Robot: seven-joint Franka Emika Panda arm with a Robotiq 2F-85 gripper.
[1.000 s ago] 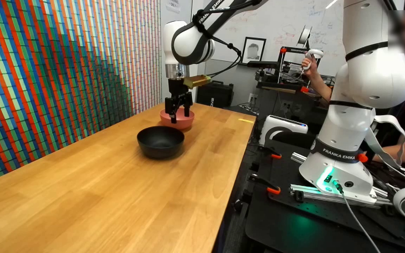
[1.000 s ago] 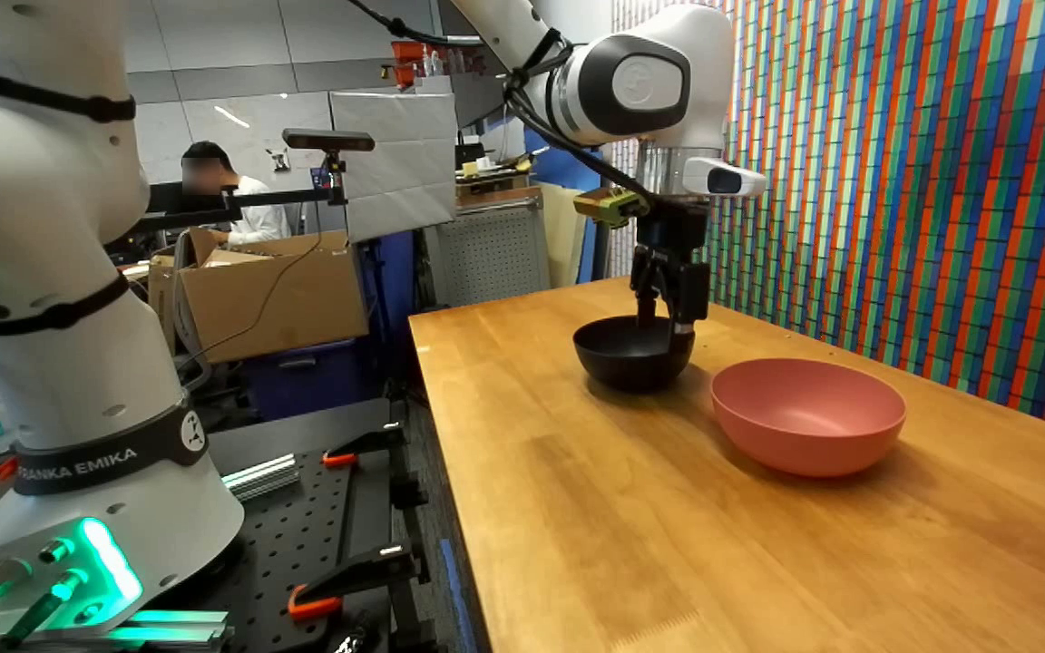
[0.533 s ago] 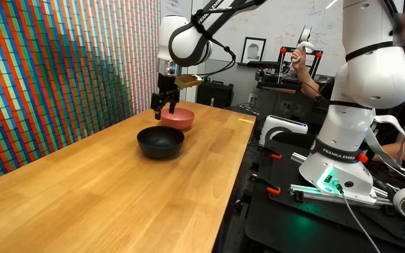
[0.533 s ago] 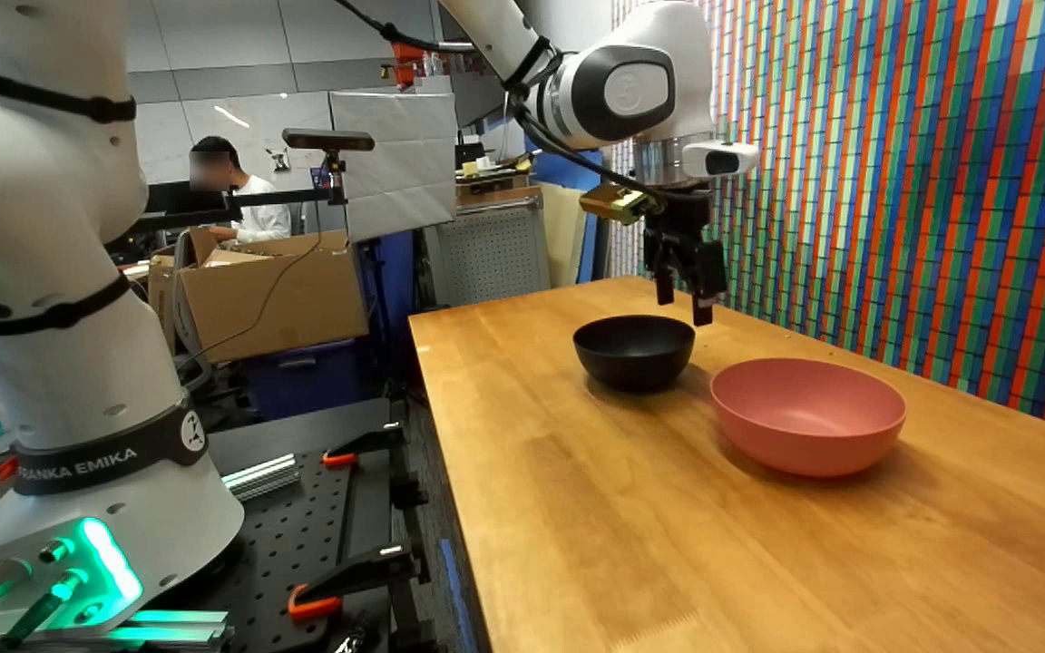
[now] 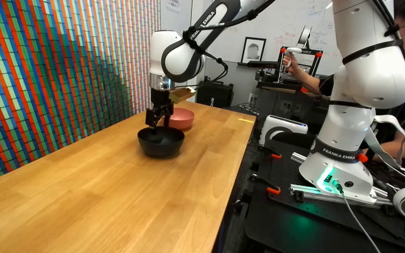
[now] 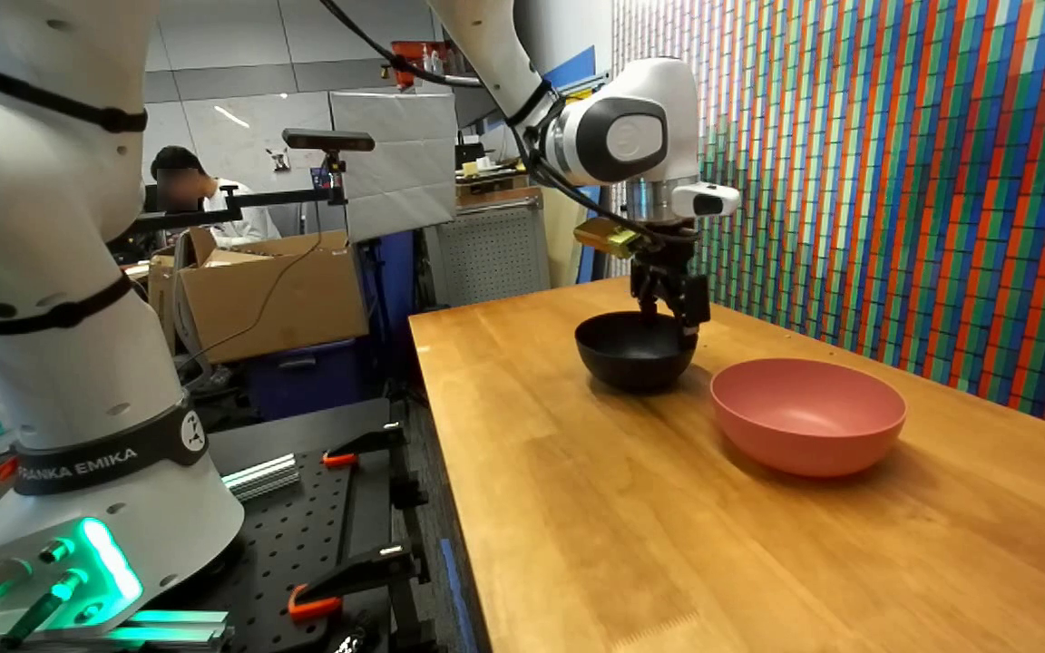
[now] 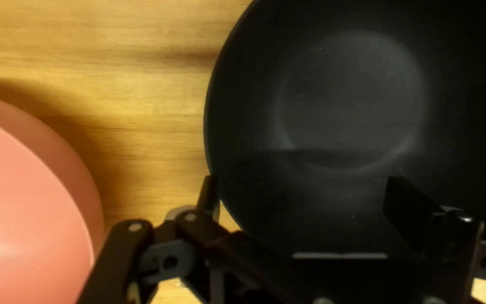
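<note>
My gripper stands open at the black bowl, with nothing gripped. In the wrist view, the left finger overlaps the bowl's rim, while the right one is over its dark inside. Both exterior views have the gripper low at this black bowl; a finger appears to dip below its rim. Contact with the bowl is hard to tell. A larger pink bowl sits beside it, partly behind the gripper in an exterior view.
Both bowls rest upright on a wooden table along a colourful patterned wall. The arm's base is mounted on a black stand past the table's edge. Near it, a person holds a white controller.
The gripper first rose and shifted toward the patterned wall, then came down at the black bowl. That bowl has shifted very slightly. The pink bowl stayed put.
</note>
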